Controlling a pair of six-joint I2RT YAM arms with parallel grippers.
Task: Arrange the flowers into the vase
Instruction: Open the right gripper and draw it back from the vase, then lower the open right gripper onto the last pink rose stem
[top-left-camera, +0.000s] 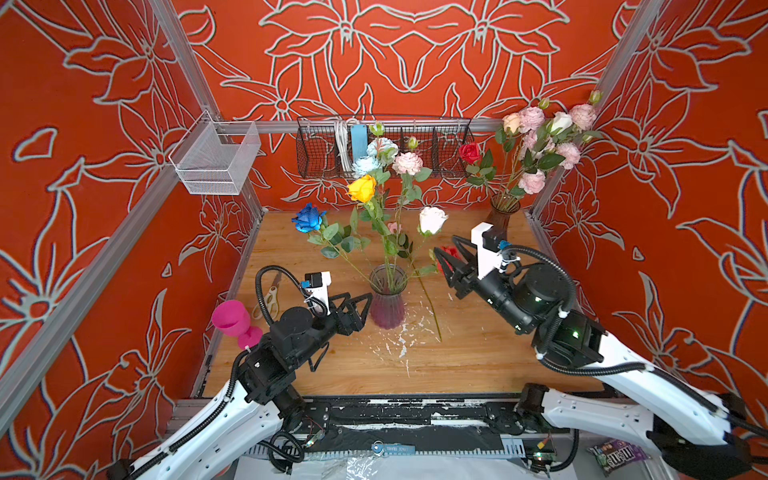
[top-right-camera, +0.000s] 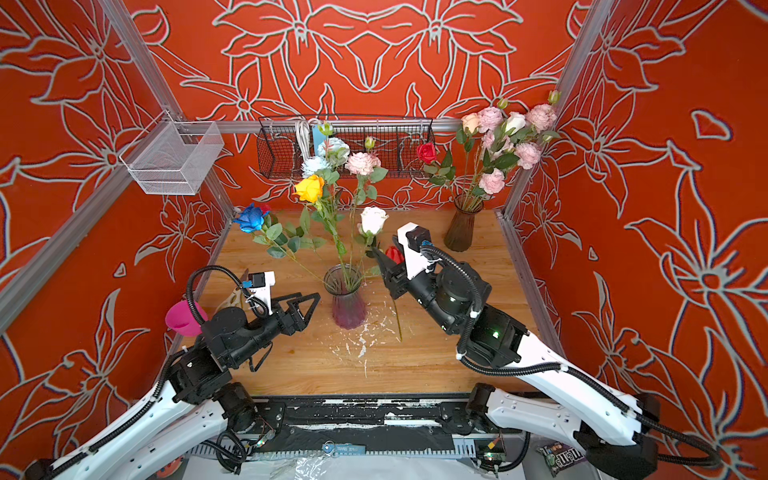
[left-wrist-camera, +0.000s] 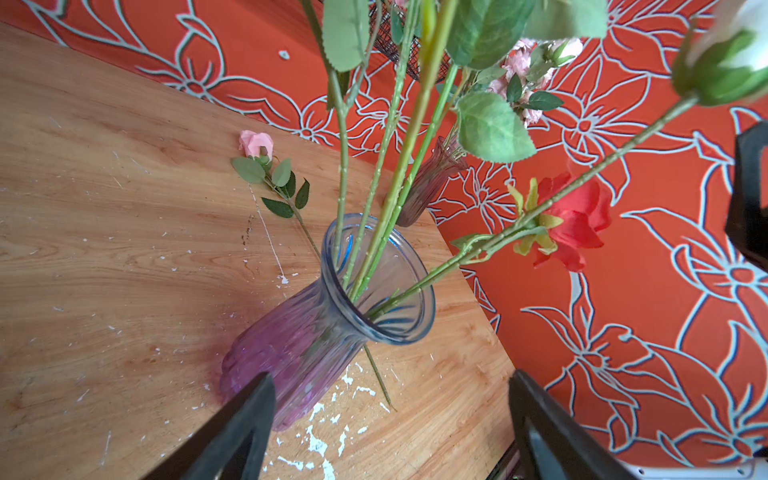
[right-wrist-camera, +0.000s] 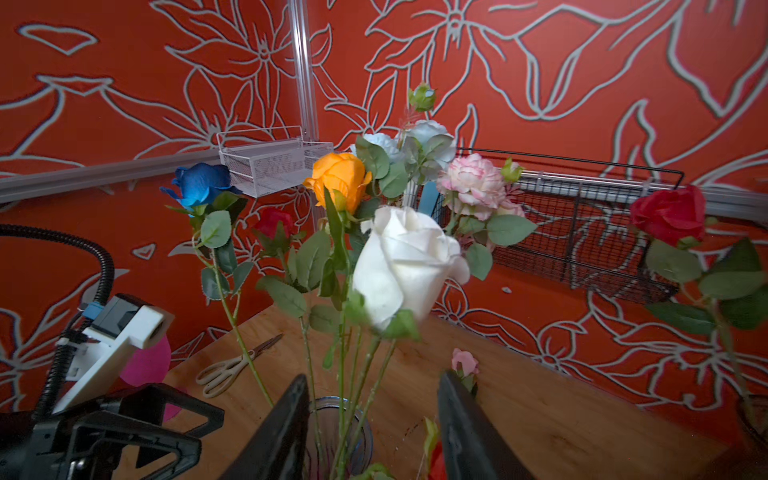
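Observation:
A clear vase (top-left-camera: 387, 299) with a purple base stands mid-table. It holds several flowers: a blue rose (top-left-camera: 308, 218), an orange-yellow rose (top-left-camera: 362, 189), a white rose (right-wrist-camera: 407, 266) and a pink peony (top-left-camera: 407, 163). A red rose (left-wrist-camera: 577, 224) leans out from the vase rim to the right, its head between the spread fingers of my open right gripper (top-left-camera: 445, 245), which grips nothing. A small pink rose (left-wrist-camera: 255, 143) lies flat on the table behind the vase. My left gripper (top-left-camera: 365, 305) is open and empty, close to the vase's left side.
A brown vase (top-left-camera: 500, 216) full of pink peonies and a red rose stands at the back right corner. Scissors (top-left-camera: 270, 301) and a pink goblet (top-left-camera: 232, 322) sit at the table's left edge. A black wire basket (top-left-camera: 384, 145) and a white mesh basket (top-left-camera: 216, 160) hang on the walls.

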